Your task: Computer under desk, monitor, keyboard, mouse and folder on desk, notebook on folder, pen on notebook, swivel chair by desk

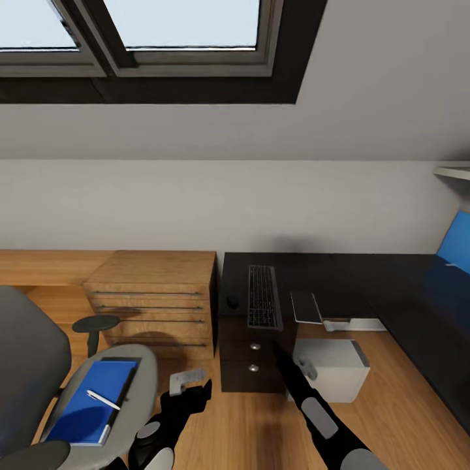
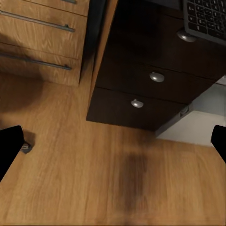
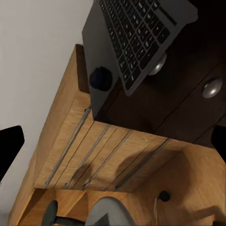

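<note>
Nearest the camera, at 7 o'clock in the head view, the left end effector hangs over the oak plank floor, fingers spread and holding nothing. At 5 o'clock the right arm reaches toward the dark drawers; its wrist view shows two dark finger edges far apart at opposite borders, so the right end effector also reads as wide open and empty.

At 8 o'clock the grey upholstered swivel chair carries the flat bright blue folder on its seat, with the thin white pen lying across the folder. A dark edge beside the folder may be the notebook; this cannot be confirmed.

Risks:
- The slim dark-keyed keyboard overhangs the front edge of the black-topped surface; a brush from the right arm could tip it off.
- The pen rests loose on the folder; lifting the folder tilted would roll it to the floor.
- The chair sits on casters and may drift if pushed during a grasp.

Farther off, the small dark mouse sits just beside the keyboard at its 9 o'clock. The light grey-white tower computer stands under the surface. An oak dresser adjoins the surface. Beyond, pale sloped walls rise to a skylight at 12 o'clock.
</note>
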`<state>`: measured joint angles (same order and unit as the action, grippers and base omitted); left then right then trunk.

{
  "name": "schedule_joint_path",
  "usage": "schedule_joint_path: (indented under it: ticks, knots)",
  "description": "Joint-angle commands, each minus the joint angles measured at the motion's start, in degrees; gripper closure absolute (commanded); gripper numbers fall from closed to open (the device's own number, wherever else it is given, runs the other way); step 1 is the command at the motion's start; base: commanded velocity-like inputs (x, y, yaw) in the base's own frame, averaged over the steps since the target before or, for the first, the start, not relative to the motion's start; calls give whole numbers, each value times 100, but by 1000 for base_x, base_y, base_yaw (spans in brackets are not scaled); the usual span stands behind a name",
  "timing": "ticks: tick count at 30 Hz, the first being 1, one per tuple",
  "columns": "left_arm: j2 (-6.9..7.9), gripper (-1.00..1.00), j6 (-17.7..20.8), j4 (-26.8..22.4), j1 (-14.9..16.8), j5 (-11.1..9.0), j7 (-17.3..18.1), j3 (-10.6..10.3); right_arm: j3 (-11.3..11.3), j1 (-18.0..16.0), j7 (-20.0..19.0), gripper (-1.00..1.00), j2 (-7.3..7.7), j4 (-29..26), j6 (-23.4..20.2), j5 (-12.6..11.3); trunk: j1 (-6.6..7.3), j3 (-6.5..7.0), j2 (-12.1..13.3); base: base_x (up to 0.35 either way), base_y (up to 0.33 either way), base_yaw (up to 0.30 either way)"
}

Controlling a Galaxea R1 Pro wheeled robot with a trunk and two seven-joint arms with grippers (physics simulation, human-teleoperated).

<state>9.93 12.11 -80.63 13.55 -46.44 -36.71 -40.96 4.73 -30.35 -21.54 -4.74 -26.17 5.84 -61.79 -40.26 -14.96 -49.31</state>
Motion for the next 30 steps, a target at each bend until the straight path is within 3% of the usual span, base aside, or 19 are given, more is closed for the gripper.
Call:
schedule_joint_path:
  ticks: [1, 5, 8, 10, 16, 20, 30]
  knots:
    - [6, -100, 16, -10, 8, -42, -77, -20, 3, -6, -9, -100, 6, 11, 4, -172, -24, -26, -48, 0, 0, 0]
    - [8, -100, 18, -13, 7, -155, -176, -24, -58, -6, -8, -100, 18, 9, -435, -681, -111, -98, -208, 0, 0, 0]
    - [5, -100, 34, -14, 7, -218, -210, -27, -79, -6, -10, -100, 24, -1, -1290, -1285, -177, -152, -329, 0, 0, 0]
    - [-3, -100, 39, -14, 7, -230, -216, -31, -82, -6, -28, -100, 29, -8, -1566, -1505, -221, -188, -409, 0, 0, 0]
    - [-13, -100, 52, -13, 7, -298, -222, -34, -86, -6, -313, -100, 36, -28, -1814, -1724, -353, -296, -650, 0, 0, 0]
    - [-3, -100, 54, -14, 7, -393, -222, -34, -86, -6, -520, -100, 41, -35, -1829, -1731, -441, -367, -810, 0, 0, 0]
    - [3, -100, 61, -14, 7, -458, -222, -33, -83, -6, -587, -100, 54, -37, -1836, -1740, -660, -547, -1211, 0, 0, 0]
